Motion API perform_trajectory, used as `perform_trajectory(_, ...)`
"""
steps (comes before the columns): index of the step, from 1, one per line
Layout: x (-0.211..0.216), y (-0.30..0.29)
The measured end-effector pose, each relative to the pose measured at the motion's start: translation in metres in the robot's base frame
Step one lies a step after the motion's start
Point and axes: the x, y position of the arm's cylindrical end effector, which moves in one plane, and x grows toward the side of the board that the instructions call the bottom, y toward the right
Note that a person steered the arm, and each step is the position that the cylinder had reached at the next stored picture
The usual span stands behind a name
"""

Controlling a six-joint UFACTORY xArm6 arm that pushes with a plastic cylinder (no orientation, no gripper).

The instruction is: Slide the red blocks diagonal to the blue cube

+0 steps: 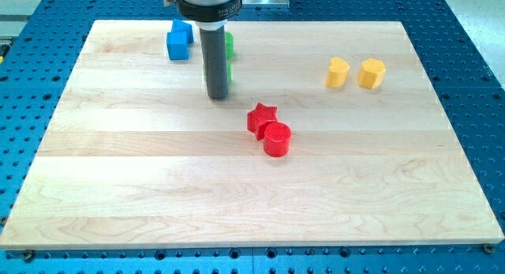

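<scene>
A red star block (261, 117) and a red cylinder (277, 139) lie touching near the middle of the wooden board (158, 171), the cylinder below and right of the star. The blue cube (179, 41) sits at the view's top left, with a second blue piece behind it. My tip (218, 95) rests on the board left of and slightly above the red star, a short gap away, and below and right of the blue cube.
A green block (229, 45) is mostly hidden behind the rod. Two yellow blocks (338, 72) (372, 73) sit side by side at the view's upper right. The board rests on a blue perforated table (473, 84).
</scene>
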Motion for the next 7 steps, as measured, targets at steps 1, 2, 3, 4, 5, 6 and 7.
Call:
perform_trajectory(1, -0.002, 0.003)
perform_trajectory(2, 0.045, 0.060)
perform_trajectory(3, 0.101, 0.162)
perform_trajectory(4, 0.157, 0.181)
perform_trajectory(5, 0.184, 0.199)
perform_trajectory(6, 0.186, 0.193)
perform_trajectory(7, 0.173, 0.143)
